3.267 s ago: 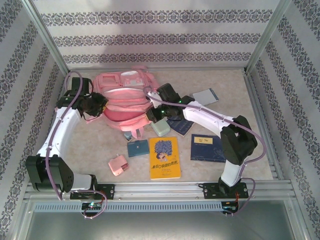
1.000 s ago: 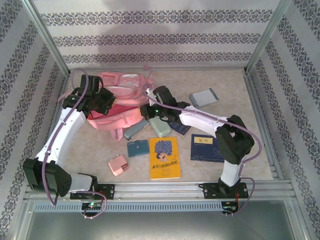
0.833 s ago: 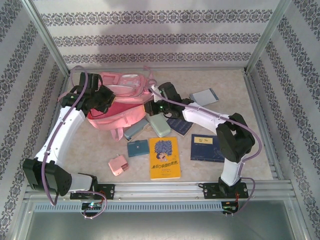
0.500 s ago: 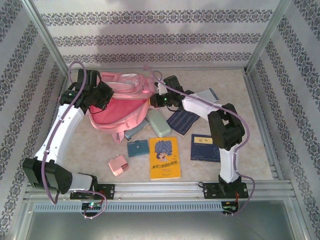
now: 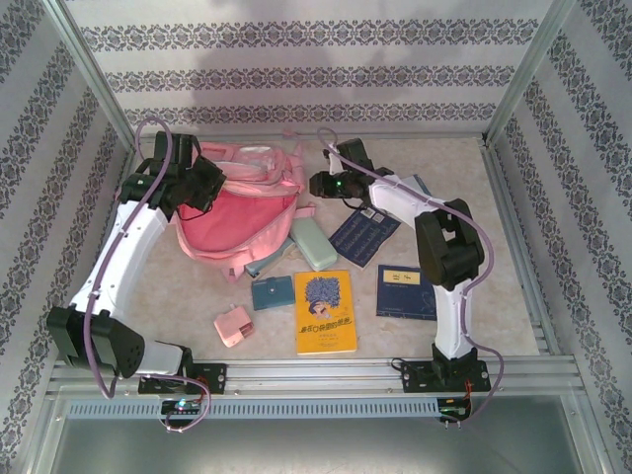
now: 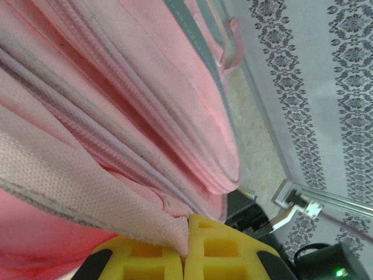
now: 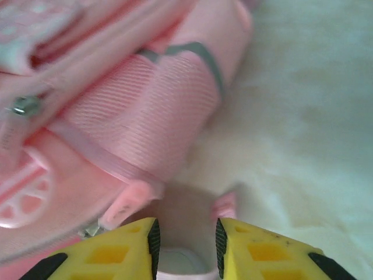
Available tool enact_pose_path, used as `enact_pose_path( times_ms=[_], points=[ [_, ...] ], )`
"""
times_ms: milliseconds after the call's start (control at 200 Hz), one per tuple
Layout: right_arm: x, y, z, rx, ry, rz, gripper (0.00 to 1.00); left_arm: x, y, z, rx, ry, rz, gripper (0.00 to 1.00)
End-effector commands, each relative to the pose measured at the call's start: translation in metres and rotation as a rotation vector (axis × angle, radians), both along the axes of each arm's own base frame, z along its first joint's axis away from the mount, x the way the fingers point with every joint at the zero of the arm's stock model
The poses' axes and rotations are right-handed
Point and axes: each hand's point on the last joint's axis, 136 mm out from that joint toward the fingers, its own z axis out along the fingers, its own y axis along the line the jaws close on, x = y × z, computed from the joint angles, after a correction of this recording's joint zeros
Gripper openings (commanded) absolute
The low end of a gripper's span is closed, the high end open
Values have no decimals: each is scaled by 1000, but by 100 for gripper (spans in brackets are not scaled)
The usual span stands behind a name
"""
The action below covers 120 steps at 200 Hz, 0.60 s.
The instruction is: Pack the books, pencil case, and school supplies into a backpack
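The pink backpack (image 5: 242,202) lies at the back left with its mouth held up. My left gripper (image 5: 202,188) is shut on a fold of the backpack's (image 6: 116,116) rim fabric, and the fold is pinched between the yellow pads (image 6: 187,233). My right gripper (image 5: 316,184) is open at the backpack's (image 7: 145,105) right side, with nothing between its fingers (image 7: 186,233). A yellow book (image 5: 325,312), a labelled navy book (image 5: 410,291) and a dark navy book (image 5: 363,237) lie flat on the table. A pale green pencil case (image 5: 313,244) lies by the backpack. A teal box (image 5: 272,292) and a pink block (image 5: 234,327) sit nearer the front.
A grey-blue pouch (image 5: 263,260) lies partly under the backpack's front edge. A pink zip pull (image 7: 129,203) and a pink strap end (image 7: 224,205) hang by my right fingertips. Metal frame posts and patterned walls close in the sides and back.
My right gripper has opened and let go of the backpack, and that arm has swung toward the back wall. My left gripper has closed on the backpack's rim, and the backpack's mouth has spread wider.
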Motion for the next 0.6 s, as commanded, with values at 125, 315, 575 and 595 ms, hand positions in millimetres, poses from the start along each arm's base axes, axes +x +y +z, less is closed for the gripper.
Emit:
enact_pose_path(
  times_ms=[125,315,575,595],
  points=[
    [-49,-1,80,-99,-284,-14,30,34,-31,32,-31,-155,-30,0],
    [-120,69,116,147,-254,238,13,43,-46,33,-39,-184,-42,0],
    [-118,113,97,209,-154,307,13,51,-80,13,-10,-144,-135,4],
    [-115,114,94,212,-151,297,14,51,-83,10,-12,-133,-146,4]
  ],
)
